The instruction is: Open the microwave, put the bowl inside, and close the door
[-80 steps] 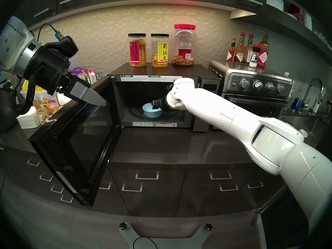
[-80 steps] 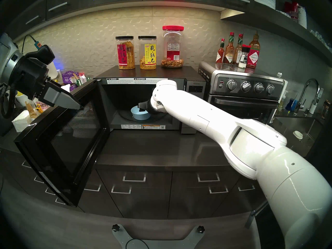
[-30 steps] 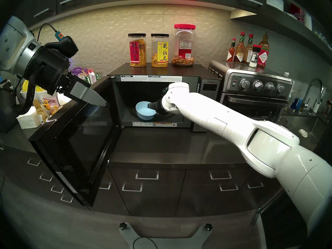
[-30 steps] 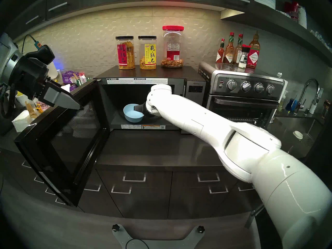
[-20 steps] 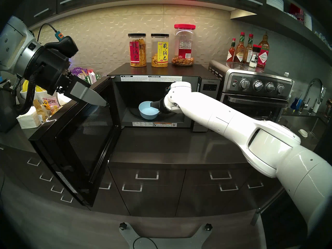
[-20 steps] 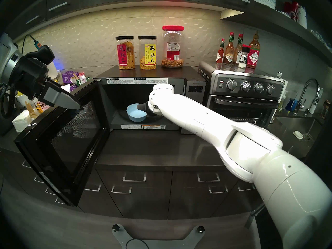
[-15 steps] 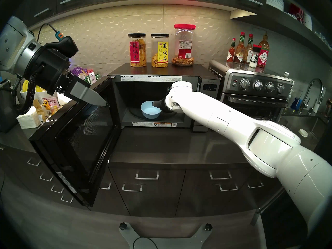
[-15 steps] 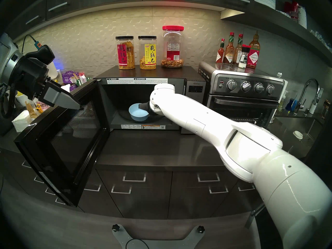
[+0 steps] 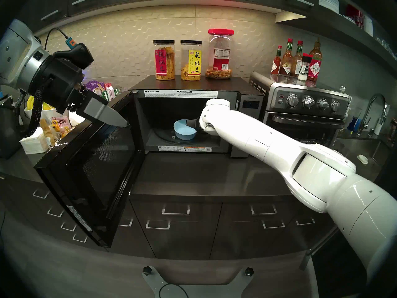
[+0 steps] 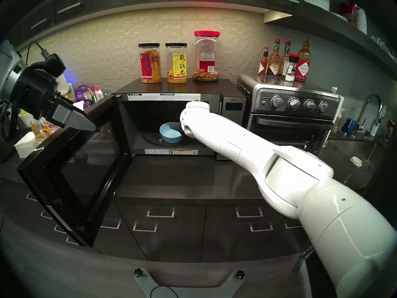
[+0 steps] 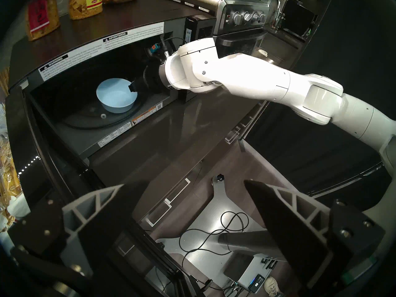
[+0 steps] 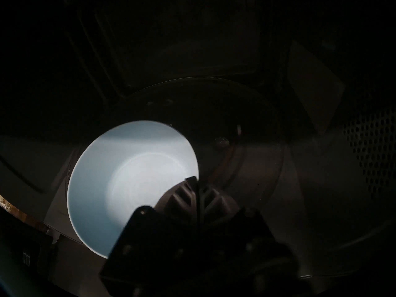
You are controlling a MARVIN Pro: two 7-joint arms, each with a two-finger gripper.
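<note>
The bowl (image 9: 184, 130) sits tilted inside the microwave (image 9: 193, 84), over the right part of the glass turntable (image 11: 85, 118), its open side tipped right, toward my right gripper. I cannot tell whether its base already touches the glass. My right gripper (image 11: 133, 89) is clenched on the bowl's rim, one finger inside the wall and one outside, as the right wrist view shows with my fingers (image 12: 192, 195) pinched together on the near edge.

To do this step well, I judge I should level the bowl first, then lower it until the base lies flat on the turntable, and only then let go. Releasing while it tilts could let it rock or roll against the cavity wall. After opening, I should draw straight back out along my forearm's line so the inner finger does not hook the rim and drag the bowl along.

The door (image 9: 90, 172) stands swung wide to the left. My left gripper (image 9: 119, 121) is released, jaws spread and empty, hanging just above the door's top edge, well placed to push it closed once my right arm is clear.
</note>
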